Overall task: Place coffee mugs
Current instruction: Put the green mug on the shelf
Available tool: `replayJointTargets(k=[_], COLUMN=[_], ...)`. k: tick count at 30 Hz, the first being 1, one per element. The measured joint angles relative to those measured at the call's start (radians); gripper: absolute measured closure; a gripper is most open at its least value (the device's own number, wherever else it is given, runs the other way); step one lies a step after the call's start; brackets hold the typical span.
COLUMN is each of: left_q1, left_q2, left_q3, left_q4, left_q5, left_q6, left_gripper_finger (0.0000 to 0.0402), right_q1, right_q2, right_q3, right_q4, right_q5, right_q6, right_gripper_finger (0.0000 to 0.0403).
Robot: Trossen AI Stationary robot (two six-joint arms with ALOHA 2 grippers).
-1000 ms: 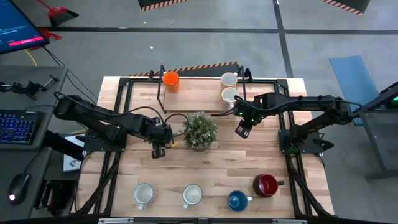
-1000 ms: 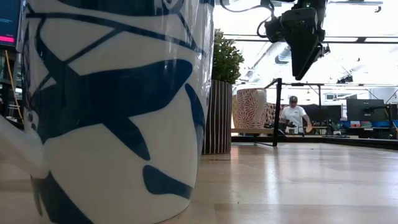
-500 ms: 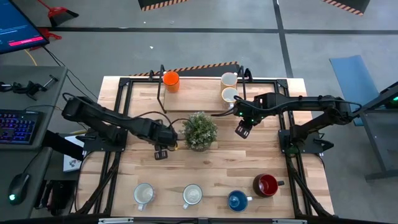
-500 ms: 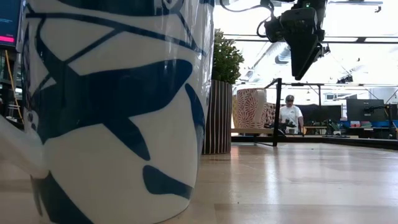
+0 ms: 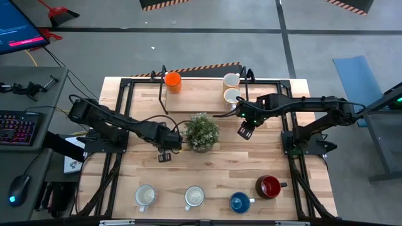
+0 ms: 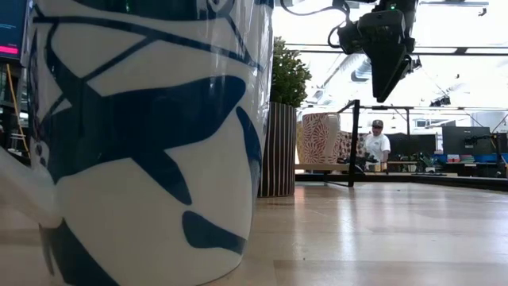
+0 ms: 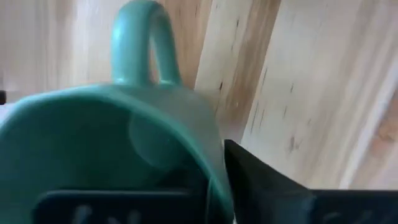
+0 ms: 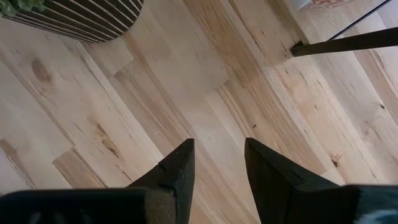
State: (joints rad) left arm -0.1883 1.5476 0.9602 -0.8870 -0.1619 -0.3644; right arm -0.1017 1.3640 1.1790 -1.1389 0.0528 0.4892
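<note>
potted plant (image 5: 203,131) mid-table, rack (image 5: 201,94) behind, four mugs (image 5: 193,197) in front

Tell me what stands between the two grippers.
The potted plant stands between the left gripper and the right gripper, plain in the high view.

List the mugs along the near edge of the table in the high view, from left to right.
White mug → second white mug → blue mug → dark red mug.
</note>
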Motion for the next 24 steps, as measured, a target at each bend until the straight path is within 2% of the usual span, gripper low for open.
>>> replayJointTargets(k=[4,9,15,19,24], left_q1=[0.000,0.000,0.033,0.107,0.248], left_q2=[-0.044,-0.141,-0.274,-0.313,-0.277], left_q3=[0.006,0.052,0.192,0.307,0.425], left_q4=[-0.027,-0.111,-0.184,-0.177,-0.142], left_q5=[0.046,0.044,-0.069,-0.174,-0.179], left_q6=[-0.002,-0.049,-0.048,0.037,0.227], left_gripper_finger=[0.0391,0.0395,0.0396,0.0396,0.0396], right_q1=[0.000,0.000,0.000,0.000,0.000], right_q2=[0.000,0.000,0.000,0.000,0.000], right_q3=[0.000,0.000,0.000,0.000,0.000], right_q4=[0.001,0.004,0.008,0.021,0.038], right_q5=[0.001,0.010,0.026,0.026,0.026], right_q6=[0.000,0.000,0.000,0.000,0.000], right_gripper_finger=[0.0284,0.0284,0.0284,0.0284,0.0284])
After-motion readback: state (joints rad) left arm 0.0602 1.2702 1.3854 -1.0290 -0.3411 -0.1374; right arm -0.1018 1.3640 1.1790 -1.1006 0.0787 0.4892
